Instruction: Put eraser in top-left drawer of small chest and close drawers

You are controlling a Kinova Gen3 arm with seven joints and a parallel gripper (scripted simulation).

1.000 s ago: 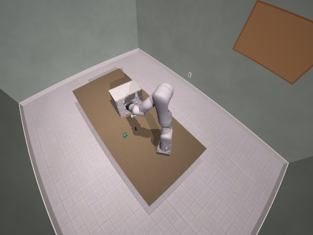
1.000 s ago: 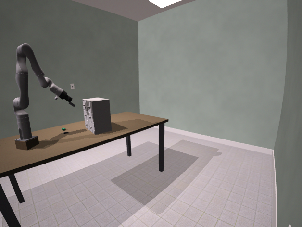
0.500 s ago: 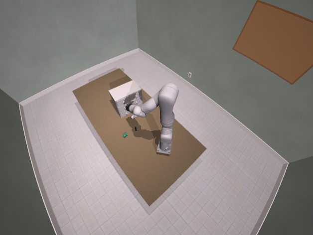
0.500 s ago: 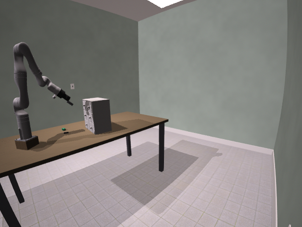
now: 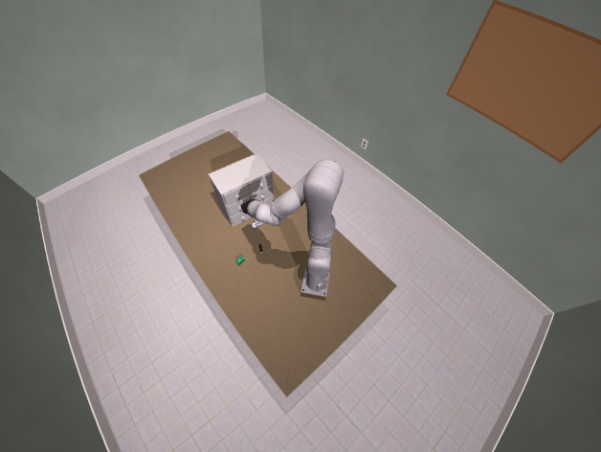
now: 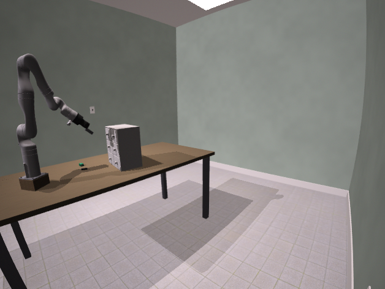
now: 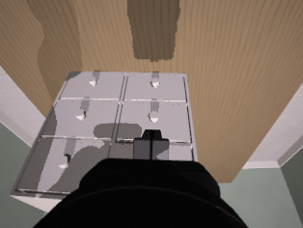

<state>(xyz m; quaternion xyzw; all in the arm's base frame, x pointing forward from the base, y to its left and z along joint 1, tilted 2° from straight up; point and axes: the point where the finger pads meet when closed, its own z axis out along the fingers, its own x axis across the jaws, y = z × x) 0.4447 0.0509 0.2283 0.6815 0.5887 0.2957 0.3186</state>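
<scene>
The small white chest [image 5: 239,185] stands near the far end of the brown table, also in the side view [image 6: 124,146]. Its front [image 7: 123,116] has three rows of two drawers with small knobs, and all look pushed in. My gripper [image 6: 89,131] is shut and empty. It hangs in the air in front of the chest's upper drawers, a short way from the front, and the fingers [image 7: 151,144] show pressed together in the wrist view. A small green block [image 5: 239,260], which looks like the eraser, lies on the table, also in the side view [image 6: 80,163], well away from my gripper.
A small black object [image 5: 260,247] lies on the table close to the green block, also in the side view [image 6: 83,168]. The arm's base [image 5: 314,283] stands mid-table. The table's long edges run on both sides of the chest.
</scene>
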